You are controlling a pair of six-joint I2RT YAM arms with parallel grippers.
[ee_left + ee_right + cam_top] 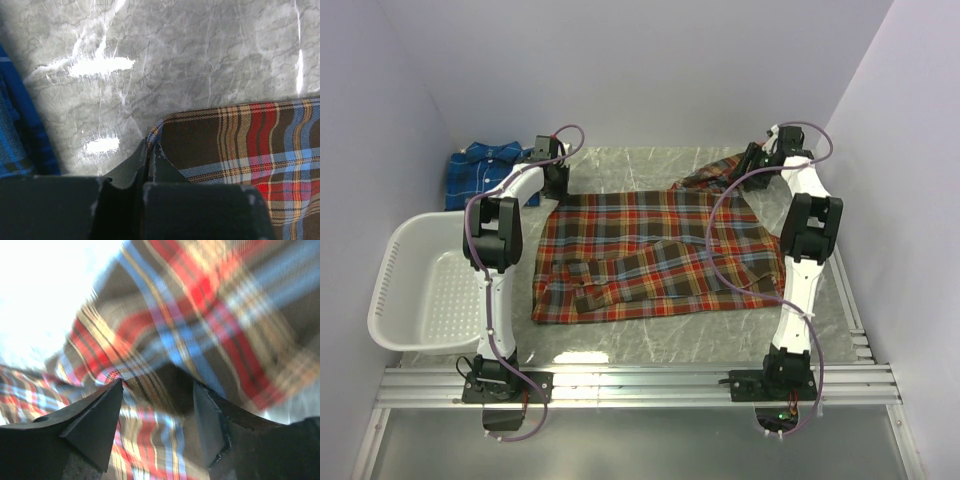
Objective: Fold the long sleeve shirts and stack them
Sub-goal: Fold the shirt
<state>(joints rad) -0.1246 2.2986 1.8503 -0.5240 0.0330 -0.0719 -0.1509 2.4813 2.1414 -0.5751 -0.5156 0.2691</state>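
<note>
Left gripper (146,150) pinching red-orange shirt (650,250) by far-left corner, shirt lying across middle of table (620,345); right gripper (157,405) gaping over its far-right end. Blue shirt (480,170) waiting at far-left corner. Risk: one-sided pull skewing cloth.

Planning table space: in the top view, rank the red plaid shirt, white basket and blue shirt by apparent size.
1. red plaid shirt, spread out
2. white basket
3. blue shirt, partly hidden, yet clearly smallest
</note>
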